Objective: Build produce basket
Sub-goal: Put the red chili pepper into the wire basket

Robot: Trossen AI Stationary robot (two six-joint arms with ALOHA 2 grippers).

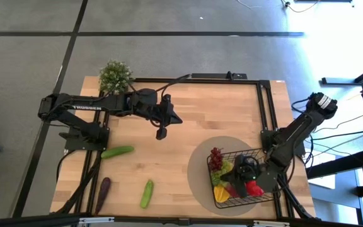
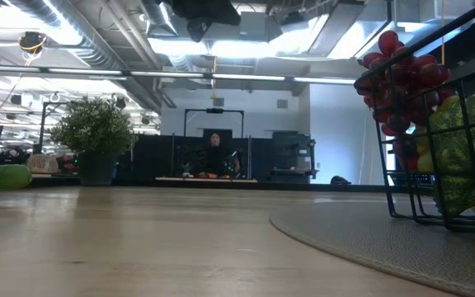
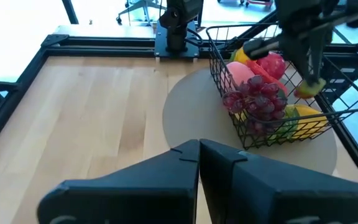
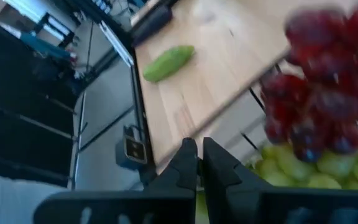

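The black wire basket [image 1: 262, 192] stands on a round grey mat at the table's near right. It holds dark red grapes [image 1: 216, 157], green grapes [image 4: 303, 165], a pink peach [image 3: 241, 73], and red and yellow pieces. My right gripper [image 1: 246, 170] is shut and hangs over the basket's middle; it also shows in the left wrist view [image 3: 307, 74]. My left gripper [image 1: 161, 133] is shut and empty above the table's middle. Two cucumbers [image 1: 117, 151] [image 1: 146, 193] and an eggplant [image 1: 103, 189] lie on the wood at the near left. My right gripper points more sideways than down, right above the produce. I cannot tell whether its fingertips [image 3: 311, 87] touch any piece.
A leafy potted plant [image 1: 114, 76] stands at the far left corner. A black frame rail [image 1: 266, 107] runs along the table's far and right edges. Bare wood lies between my left gripper and the mat [image 1: 197, 183].
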